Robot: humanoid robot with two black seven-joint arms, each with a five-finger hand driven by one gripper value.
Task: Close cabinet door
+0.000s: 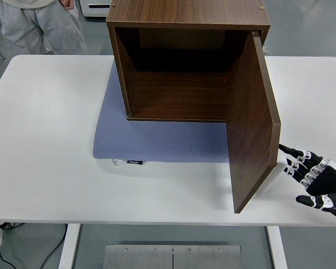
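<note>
A dark brown wooden cabinet [185, 67] stands on a blue-grey mat at the table's far middle, its front open and its inside empty. Its door [252, 123] is hinged on the right side and swung wide open, edge toward the near table edge. My right hand [311, 176] is low at the right, just right of the door's outer face, fingers spread and holding nothing; its fingertips [284, 149] are close to the door's free edge, contact unclear. My left arm is out of view.
The blue-grey mat [151, 140] lies under and in front of the cabinet on the white table [45, 140]. A person in light clothing [36, 25] stands beyond the table's far left corner.
</note>
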